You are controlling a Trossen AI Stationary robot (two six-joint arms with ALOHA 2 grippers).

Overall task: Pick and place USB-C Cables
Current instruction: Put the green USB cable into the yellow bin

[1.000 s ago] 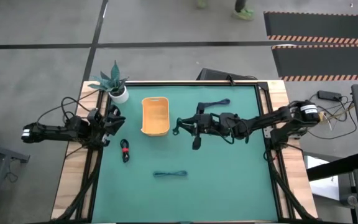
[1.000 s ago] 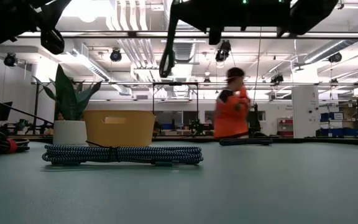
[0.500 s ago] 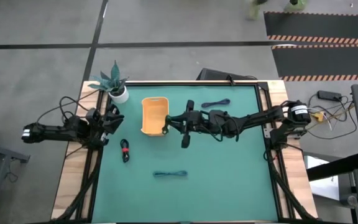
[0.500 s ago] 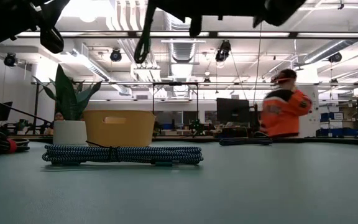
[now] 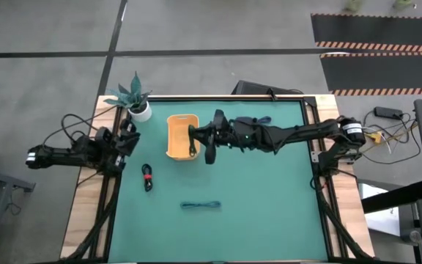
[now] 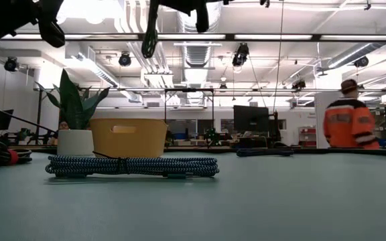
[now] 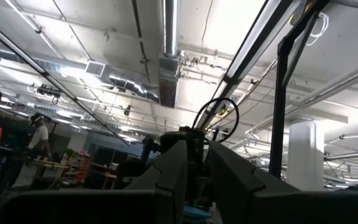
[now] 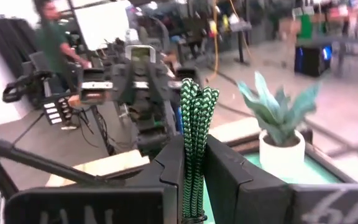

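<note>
Light, limp dark green cable (image 8: 197,149) pinched mid-bundle by right end effector (image 8: 194,186) — best hold; left end effector (image 7: 194,177) narrow, empty.

No text, label, brand or number can be read anywhere.

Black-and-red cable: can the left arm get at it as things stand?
Probably yes. The black-and-red cable lies bare on the mat just ahead of the left end effector, nothing between; the right end effector is busy over the yellow tray.

Four cables (image 5: 201,205), one yellow tray (image 5: 182,137), one plant (image 5: 132,95).
</note>
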